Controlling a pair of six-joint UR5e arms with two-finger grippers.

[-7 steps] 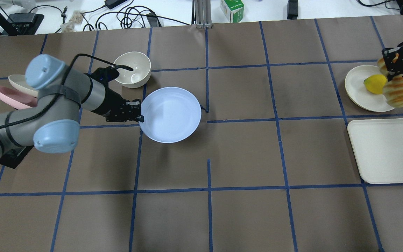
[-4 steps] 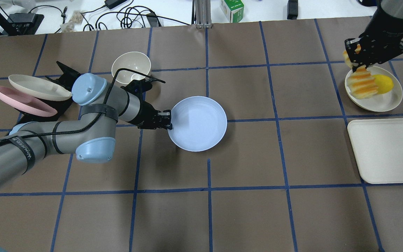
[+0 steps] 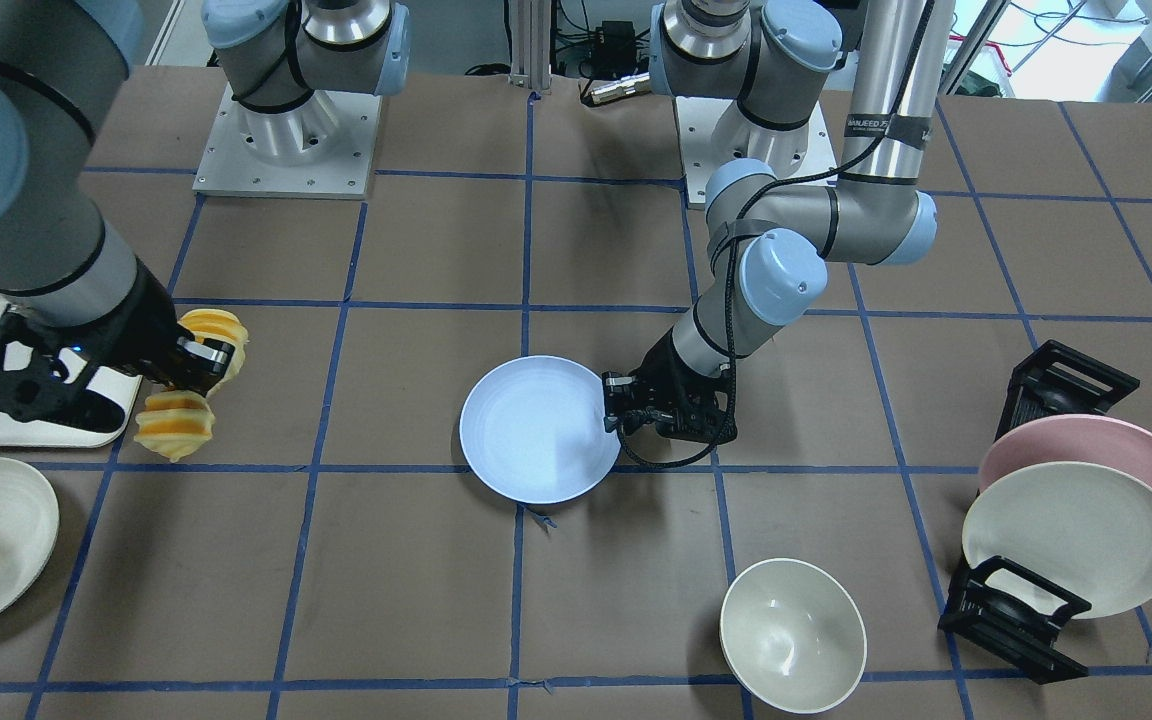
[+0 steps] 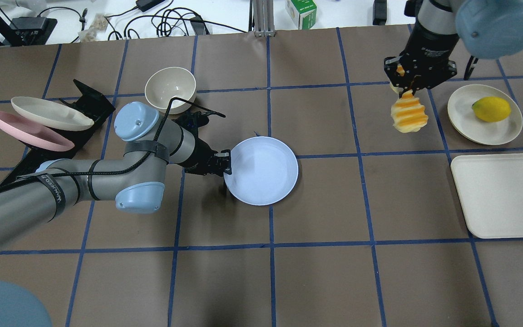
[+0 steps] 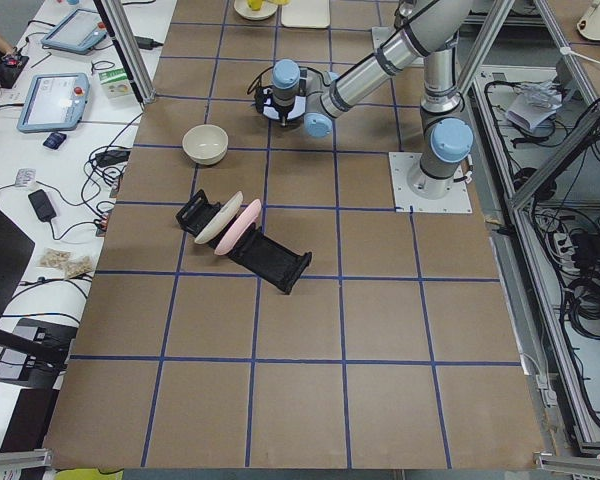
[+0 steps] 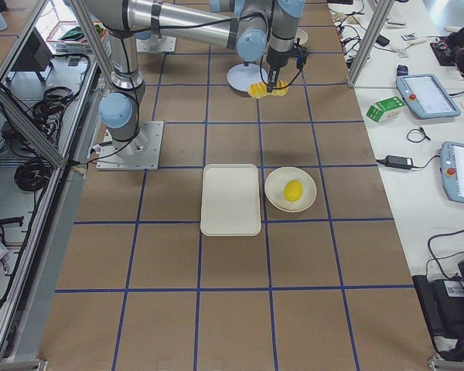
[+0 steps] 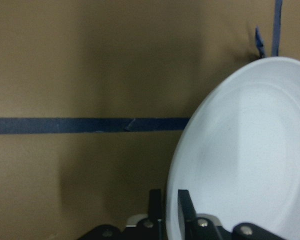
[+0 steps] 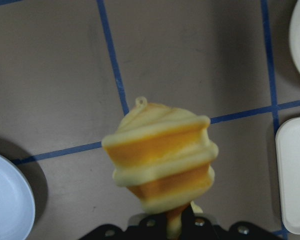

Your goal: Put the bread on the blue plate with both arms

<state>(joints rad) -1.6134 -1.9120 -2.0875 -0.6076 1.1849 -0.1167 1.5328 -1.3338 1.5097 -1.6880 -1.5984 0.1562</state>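
Note:
The blue plate (image 4: 263, 172) is near the table's middle; it also shows in the front view (image 3: 531, 435). My left gripper (image 4: 226, 165) is opening at its left rim, the fingers (image 7: 185, 205) letting go of the edge, and a shadow lies under that side. My right gripper (image 4: 404, 84) is shut on the middle of the bread (image 4: 409, 116), a ridged yellow-orange loaf that hangs down above the table, well to the right of the plate. The right wrist view shows the bread (image 8: 160, 160) close up and the plate's edge (image 8: 5, 200) at lower left.
A cream plate (image 4: 468, 122) with a yellow fruit (image 4: 491, 109) sits at the far right, and a cream tray (image 4: 502, 195) lies in front of it. A cream bowl (image 4: 170, 88) stands behind the left arm. A black rack holds a pink plate (image 4: 30, 134) and a cream plate (image 4: 48, 113) at the left.
My left gripper has carried the blue plate rightward toward the table's middle. My right gripper has moved the bread left, away from the cream plate with the fruit.

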